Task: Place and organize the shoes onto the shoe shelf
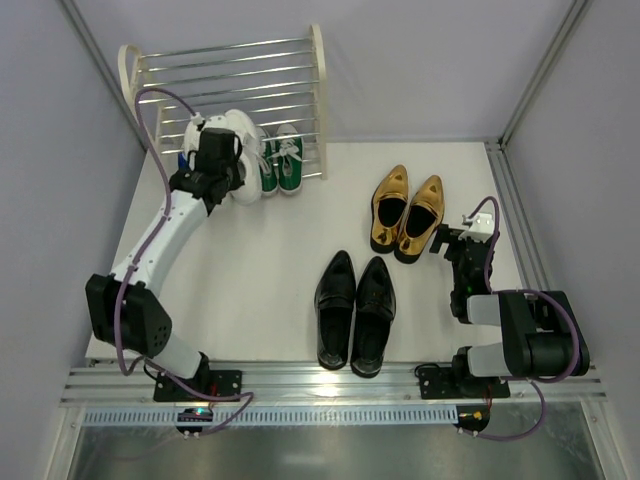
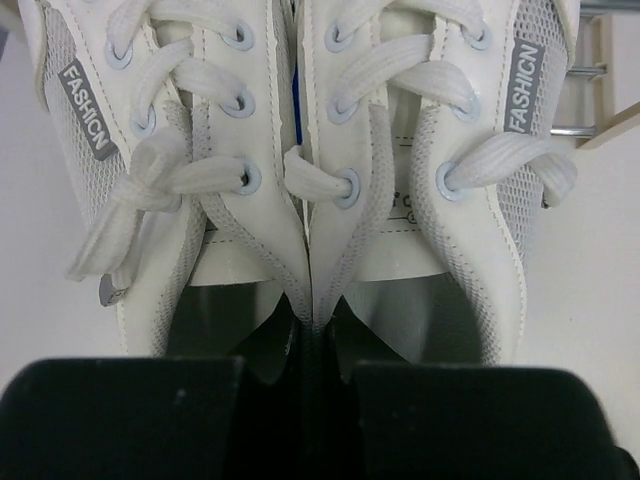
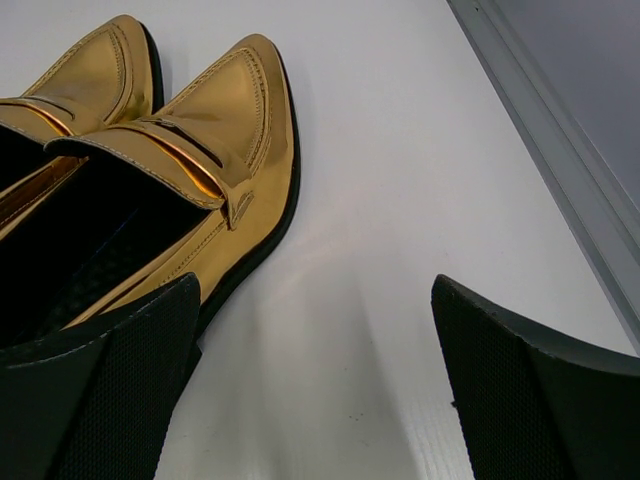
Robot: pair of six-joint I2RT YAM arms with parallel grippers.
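Note:
A pair of white sneakers (image 2: 250, 120) fills the left wrist view, their inner collars pressed together. My left gripper (image 2: 312, 345) is shut on those two collars. In the top view the white sneakers (image 1: 245, 150) are at the front of the shoe shelf (image 1: 230, 70), beside green sneakers (image 1: 281, 165) resting on its low rods. My left gripper (image 1: 220, 152) is over the white pair. Gold pointed shoes (image 1: 405, 212) and black loafers (image 1: 354, 310) lie on the table. My right gripper (image 3: 315, 300) stands open just right of the gold shoes (image 3: 190, 150), holding nothing.
The shelf stands at the table's back left corner against the wall. A metal frame rail (image 1: 520, 215) runs along the table's right edge, close to my right gripper (image 1: 455, 245). White table (image 1: 260, 260) lies between the shelf and the black loafers.

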